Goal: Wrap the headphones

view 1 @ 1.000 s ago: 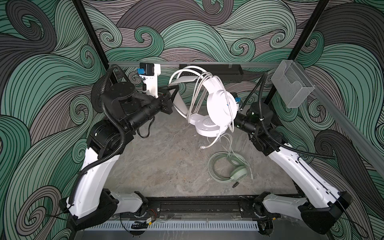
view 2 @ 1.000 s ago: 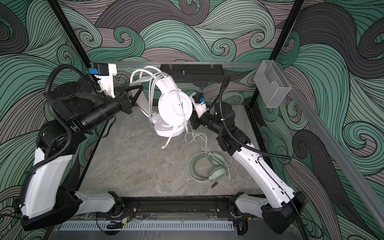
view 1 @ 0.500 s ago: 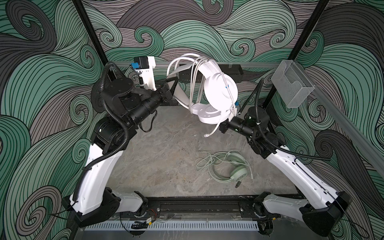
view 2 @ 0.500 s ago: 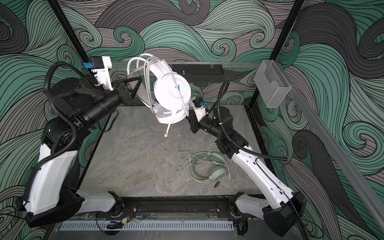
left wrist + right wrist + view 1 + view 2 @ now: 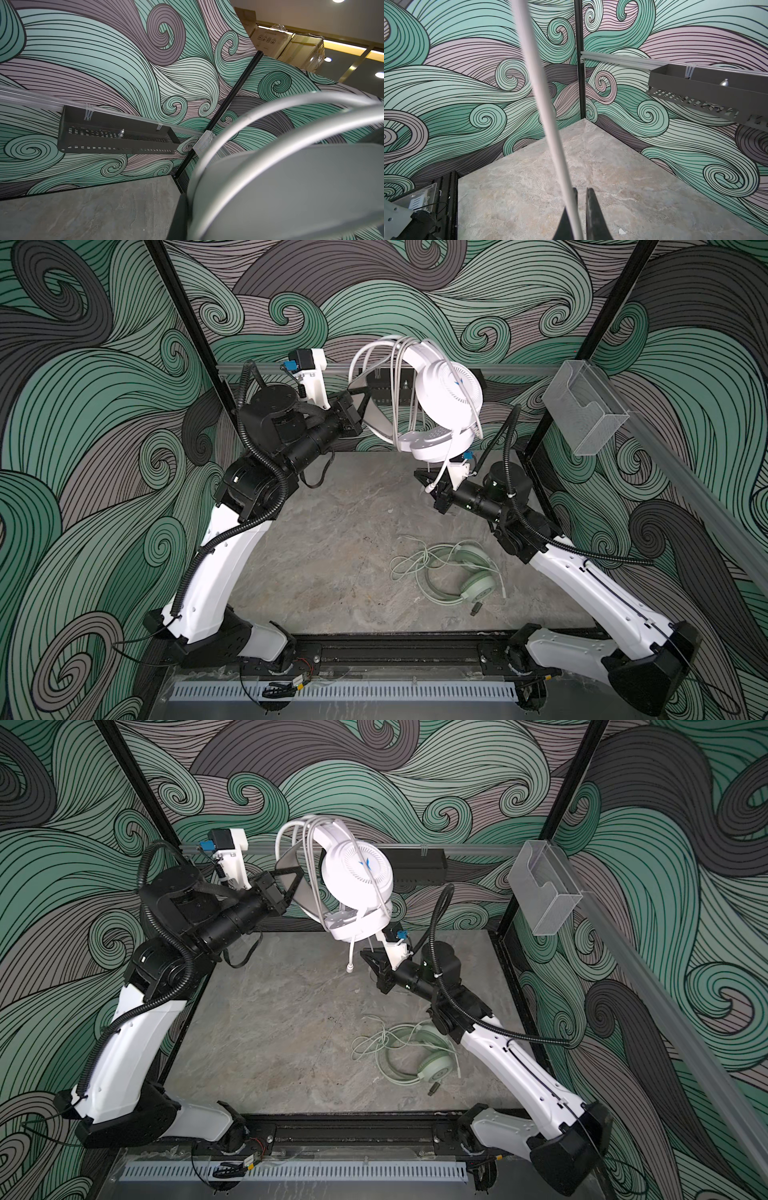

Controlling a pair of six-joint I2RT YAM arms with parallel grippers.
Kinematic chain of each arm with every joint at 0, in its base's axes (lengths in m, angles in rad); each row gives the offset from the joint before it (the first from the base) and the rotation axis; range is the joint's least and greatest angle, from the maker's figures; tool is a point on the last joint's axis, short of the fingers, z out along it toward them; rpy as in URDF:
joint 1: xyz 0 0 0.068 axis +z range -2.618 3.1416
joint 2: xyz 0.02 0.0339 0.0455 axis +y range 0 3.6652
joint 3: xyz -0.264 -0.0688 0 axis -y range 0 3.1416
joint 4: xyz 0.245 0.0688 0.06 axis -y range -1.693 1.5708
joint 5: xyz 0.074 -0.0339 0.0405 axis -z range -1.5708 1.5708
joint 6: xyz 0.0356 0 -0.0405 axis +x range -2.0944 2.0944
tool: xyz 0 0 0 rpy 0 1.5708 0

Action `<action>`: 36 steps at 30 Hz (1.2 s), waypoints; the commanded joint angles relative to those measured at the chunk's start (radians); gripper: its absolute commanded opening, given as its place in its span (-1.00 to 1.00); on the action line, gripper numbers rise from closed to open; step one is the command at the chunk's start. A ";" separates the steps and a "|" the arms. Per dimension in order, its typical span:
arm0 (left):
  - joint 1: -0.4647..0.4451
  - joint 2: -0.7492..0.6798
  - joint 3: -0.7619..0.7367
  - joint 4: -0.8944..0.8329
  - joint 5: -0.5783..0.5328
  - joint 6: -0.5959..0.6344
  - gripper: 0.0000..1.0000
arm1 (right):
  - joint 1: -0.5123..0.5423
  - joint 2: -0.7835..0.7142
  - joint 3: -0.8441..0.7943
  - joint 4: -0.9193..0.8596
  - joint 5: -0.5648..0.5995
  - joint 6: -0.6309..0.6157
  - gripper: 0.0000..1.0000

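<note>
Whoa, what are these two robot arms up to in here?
They are tidying wired headsets. The left gripper holds the white headset up in the air by its headband, with its cable already looped over it. The right gripper, below, has its jaws pinched on a loose stretch of that cable. A mint green headset lies on the table, its cord loose.

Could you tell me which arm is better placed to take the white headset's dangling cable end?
Probably the right. The left gripper is occupied, shut on the white headset and holding it aloft; the right gripper sits right beside the cable end hanging below it.
</note>
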 commanded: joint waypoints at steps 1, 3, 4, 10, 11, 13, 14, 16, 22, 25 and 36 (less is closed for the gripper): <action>0.017 -0.008 0.024 0.219 0.023 -0.150 -1.00 | 0.011 0.010 -0.023 -0.010 0.009 0.015 -0.89; 0.019 0.030 0.035 0.218 0.038 -0.155 -1.00 | 0.011 0.010 -0.023 -0.004 0.008 0.016 -0.87; 0.020 0.033 0.033 0.218 0.044 -0.154 -1.00 | 0.011 0.010 -0.025 0.000 0.005 0.016 -0.86; 0.017 0.030 0.015 0.205 0.081 -0.116 -1.00 | 0.015 0.014 -0.029 0.032 -0.024 0.019 -0.82; 0.016 0.030 0.019 0.187 0.082 -0.107 -1.00 | 0.015 0.016 -0.029 0.035 -0.030 0.021 -0.81; 0.011 0.028 0.020 0.164 0.066 -0.081 -1.00 | 0.016 0.019 -0.031 0.042 -0.047 0.023 -0.79; 0.008 0.025 0.019 0.152 0.054 -0.069 -1.00 | 0.018 0.019 -0.032 0.045 -0.049 0.022 -0.78; 0.007 0.023 0.018 0.134 0.030 -0.055 -1.00 | 0.021 0.018 -0.041 0.052 -0.056 0.028 -0.74; 0.001 0.025 0.021 0.112 -0.005 -0.049 -1.00 | 0.038 0.026 -0.064 0.064 -0.053 0.035 -0.65; -0.001 0.031 0.025 0.105 -0.008 -0.045 -1.00 | 0.041 0.033 -0.073 0.080 -0.054 0.039 -0.63; -0.002 0.025 0.036 0.073 -0.003 -0.031 -1.00 | 0.048 0.070 -0.085 0.120 -0.059 0.044 -0.47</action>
